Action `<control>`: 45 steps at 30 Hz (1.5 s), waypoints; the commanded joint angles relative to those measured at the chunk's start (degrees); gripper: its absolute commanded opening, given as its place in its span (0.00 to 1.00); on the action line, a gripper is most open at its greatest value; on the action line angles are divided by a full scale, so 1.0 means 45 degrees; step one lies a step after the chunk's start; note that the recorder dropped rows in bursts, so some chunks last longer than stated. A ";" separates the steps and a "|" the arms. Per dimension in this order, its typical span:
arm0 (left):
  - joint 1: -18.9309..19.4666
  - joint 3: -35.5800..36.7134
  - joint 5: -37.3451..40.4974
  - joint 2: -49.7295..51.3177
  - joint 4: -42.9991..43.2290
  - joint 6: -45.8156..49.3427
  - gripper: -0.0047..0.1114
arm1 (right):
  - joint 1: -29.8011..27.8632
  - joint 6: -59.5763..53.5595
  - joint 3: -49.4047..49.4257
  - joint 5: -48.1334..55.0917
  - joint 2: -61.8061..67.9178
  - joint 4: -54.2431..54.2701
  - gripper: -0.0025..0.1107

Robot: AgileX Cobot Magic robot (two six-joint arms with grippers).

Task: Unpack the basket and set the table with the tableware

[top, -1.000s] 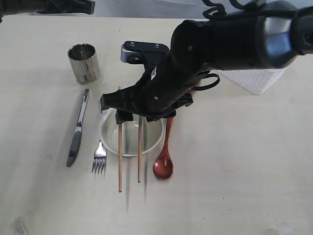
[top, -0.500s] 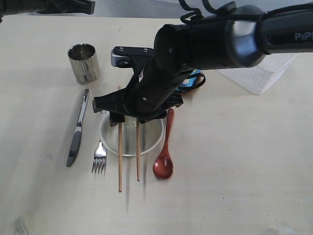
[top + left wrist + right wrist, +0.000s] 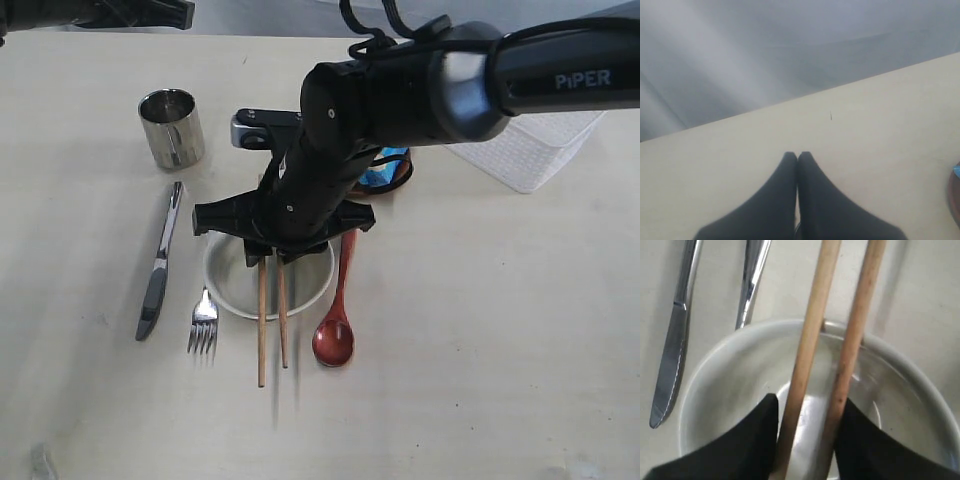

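Right pincer [image 3: 809, 401] closes on both chopsticks [image 3: 262, 340] over the bowl [image 3: 225, 290] mid-frame, fork [image 3: 203, 328] and knife [image 3: 160, 265] crowding its left, spoon [image 3: 334, 340] right. Left pincer [image 3: 797, 159]: pressed together.

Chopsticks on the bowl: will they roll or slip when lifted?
Likely stiff and light: thin wooden chopsticks. Round shafts may roll or slip between the right gripper's jaws. Spanning the bowl rim, they could tilt.
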 commanded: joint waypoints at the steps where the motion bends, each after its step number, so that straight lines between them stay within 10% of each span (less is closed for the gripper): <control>1: -0.0044 0.0093 0.0042 -0.0054 -0.0087 -0.0020 0.04 | -0.0003 0.0400 -0.0078 -0.0077 -0.0019 -0.0155 0.35; 13: -0.0044 0.0093 0.0310 -0.0054 -0.0087 -0.0044 0.04 | -0.0003 0.0856 -0.0078 -0.0211 -0.0019 -0.0211 0.15; 24: -0.0044 0.0093 0.0459 -0.0054 -0.0087 -0.0044 0.04 | -0.0003 0.0856 -0.0078 -0.0211 -0.0019 -0.0211 0.53; 42: -0.0044 0.0093 0.0473 -0.0054 -0.0087 0.0004 0.04 | -0.0003 0.0179 -0.0078 0.2710 -0.3799 -0.4868 0.52; 45: -0.0044 0.0093 0.0473 -0.0054 -0.0087 0.0004 0.04 | -0.0003 -0.1604 -0.0078 0.3526 -0.4313 -0.4922 0.39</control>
